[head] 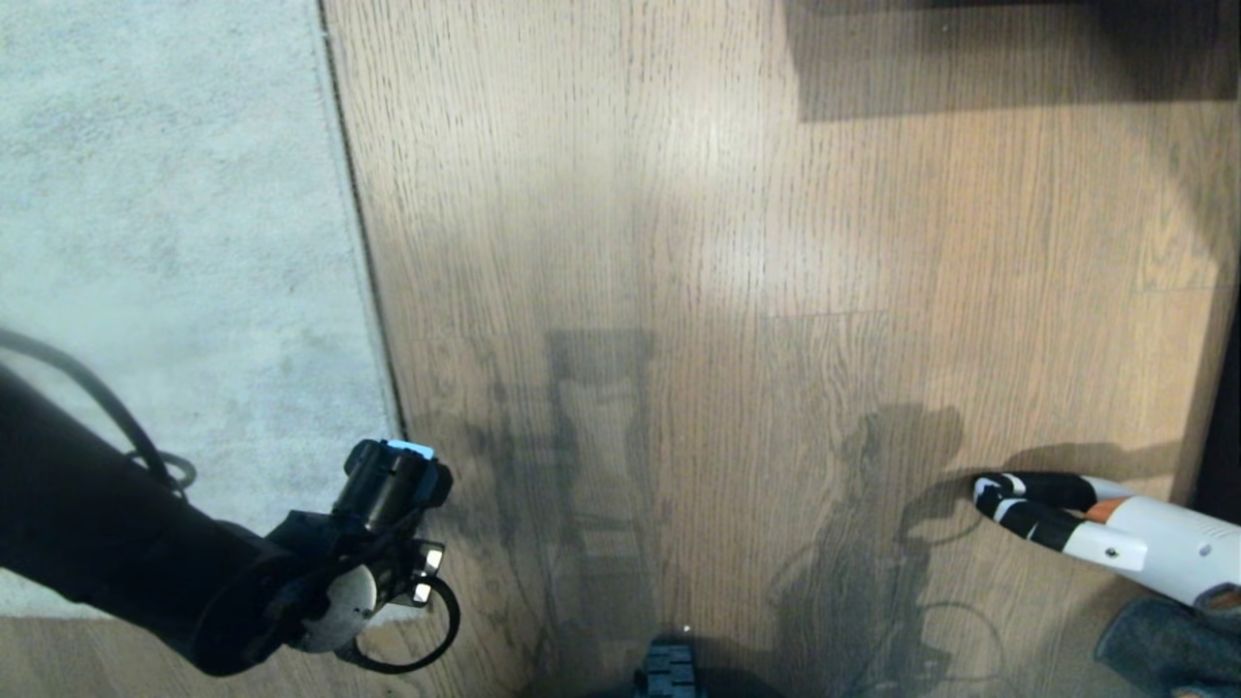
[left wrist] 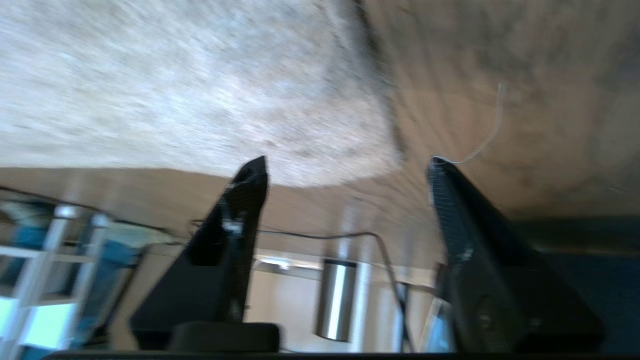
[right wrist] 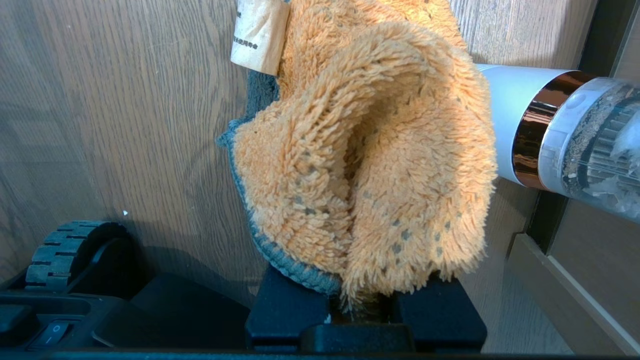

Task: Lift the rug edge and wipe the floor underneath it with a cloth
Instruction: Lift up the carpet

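Note:
The pale grey rug lies flat at the left, its straight rug edge running along the wood floor. My left arm's wrist hangs over the rug's near corner and hides it in the head view. In the left wrist view my left gripper stands open, with nothing between its fingers. The rug corner lies on the floor just beyond the fingertips. A thin thread trails from one tip. My right gripper, out of the head view, is shut on the orange cloth with grey trim and a white tag.
A white hand-held vacuum with a black-and-white nozzle lies on the floor at the right, beside the cloth in the right wrist view. A grey soft thing sits at the lower right corner. My base's wheel is close by.

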Controlling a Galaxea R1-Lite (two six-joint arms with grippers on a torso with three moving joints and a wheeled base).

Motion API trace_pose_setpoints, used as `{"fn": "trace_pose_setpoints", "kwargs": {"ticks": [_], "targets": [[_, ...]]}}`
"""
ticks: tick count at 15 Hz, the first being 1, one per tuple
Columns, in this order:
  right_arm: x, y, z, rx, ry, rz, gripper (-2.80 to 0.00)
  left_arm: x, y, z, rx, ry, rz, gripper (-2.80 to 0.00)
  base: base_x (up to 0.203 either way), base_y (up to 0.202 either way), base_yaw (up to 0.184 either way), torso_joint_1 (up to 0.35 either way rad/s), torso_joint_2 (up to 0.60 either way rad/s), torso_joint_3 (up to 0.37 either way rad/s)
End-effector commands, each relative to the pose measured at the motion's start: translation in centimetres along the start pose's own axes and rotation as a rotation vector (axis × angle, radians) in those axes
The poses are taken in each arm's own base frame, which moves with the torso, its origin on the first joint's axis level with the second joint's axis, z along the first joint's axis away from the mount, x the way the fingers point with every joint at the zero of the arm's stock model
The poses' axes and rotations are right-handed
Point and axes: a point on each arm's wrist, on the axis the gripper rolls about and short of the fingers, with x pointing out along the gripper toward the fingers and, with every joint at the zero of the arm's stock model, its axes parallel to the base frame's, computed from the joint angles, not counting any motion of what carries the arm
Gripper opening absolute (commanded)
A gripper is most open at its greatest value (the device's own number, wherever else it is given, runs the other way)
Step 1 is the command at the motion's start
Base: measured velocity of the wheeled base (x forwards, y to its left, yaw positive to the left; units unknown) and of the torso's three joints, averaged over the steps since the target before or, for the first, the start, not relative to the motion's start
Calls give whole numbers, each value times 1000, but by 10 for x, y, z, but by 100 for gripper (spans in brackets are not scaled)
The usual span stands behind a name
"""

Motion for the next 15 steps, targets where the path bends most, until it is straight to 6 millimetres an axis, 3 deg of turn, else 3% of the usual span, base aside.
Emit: {"fn": "trace_pose_setpoints", "kwargs": {"ticks": [1, 8, 15], "targets": [[0, 0, 0, -1, 1, 1, -280, 2, 0, 2, 26, -11, 67, 0, 0, 0, 0, 0, 0, 0], [0, 0, 0, -1, 1, 1, -280, 4, 3, 6, 91, -24, 249, 0, 0, 0, 0, 0, 0, 0], [0, 0, 0, -1, 1, 1, -280, 23, -7, 5, 73, -47, 259, 0, 0, 0, 0, 0, 0, 0]]}}
